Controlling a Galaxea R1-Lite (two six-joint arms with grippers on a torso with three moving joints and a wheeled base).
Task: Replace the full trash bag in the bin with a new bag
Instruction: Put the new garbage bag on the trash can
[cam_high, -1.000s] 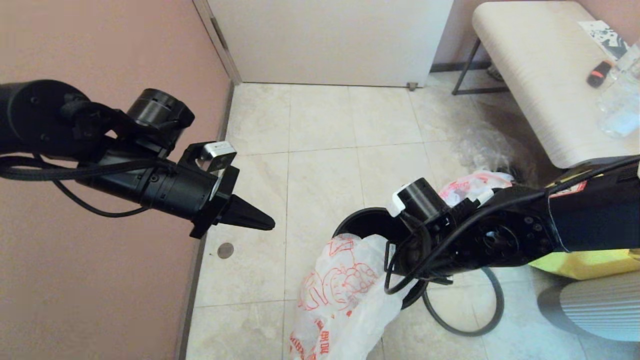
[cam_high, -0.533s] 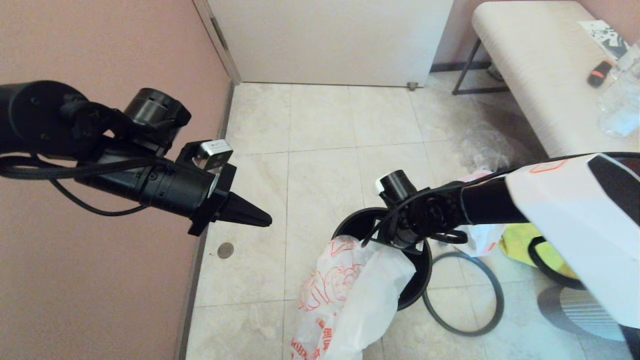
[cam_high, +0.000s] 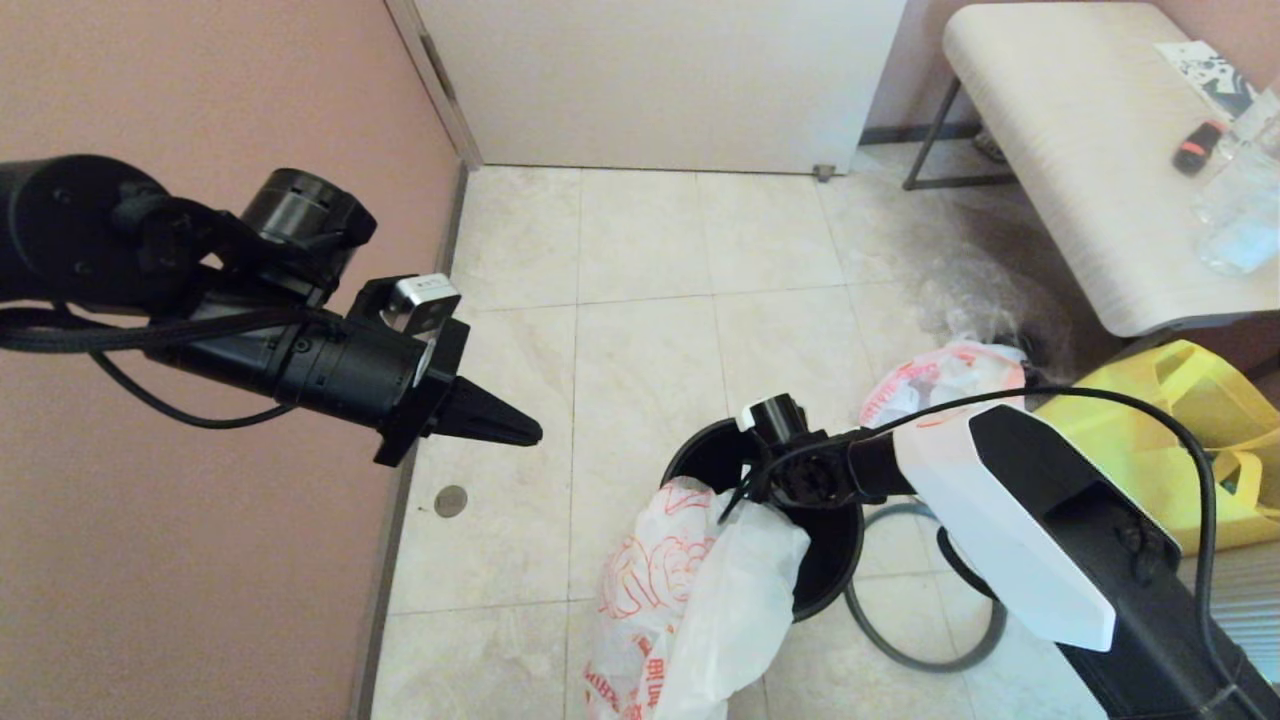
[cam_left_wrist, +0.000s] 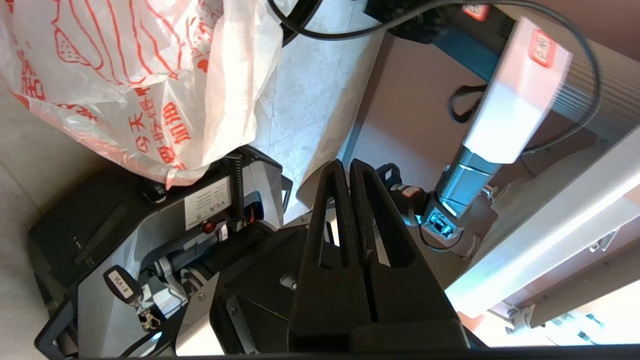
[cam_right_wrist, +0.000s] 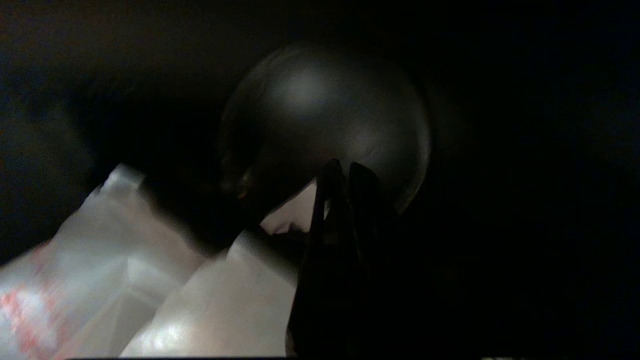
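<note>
The black bin (cam_high: 700, 455) stands on the tiled floor. The new bag (cam_high: 690, 590), white with a red line figure, hangs over the bin's near rim and down its outside. My right arm reaches down into the bin. In the right wrist view the right gripper (cam_right_wrist: 344, 170) is shut above the bin's dark bottom (cam_right_wrist: 325, 110), with the bag's white plastic (cam_right_wrist: 200, 300) lying against it. The full trash bag (cam_high: 945, 375) lies lumpy on the floor behind the bin. The grey hoop (cam_high: 880, 645) lies on the floor beside the bin. My left gripper (cam_high: 530, 432) hangs shut in the air, well left of the bin.
A yellow fabric tote (cam_high: 1180, 430) sits right of the bin, below a pale bench (cam_high: 1080, 150) carrying small items. Crumpled clear plastic (cam_high: 965, 290) lies under the bench. A pink wall (cam_high: 200, 560) runs along the left, with a white door (cam_high: 660, 80) at the back.
My right arm has swung its wrist down from above the bin's rim into the bin, uncovering the full bag and the yellow tote. The left arm has barely moved.
</note>
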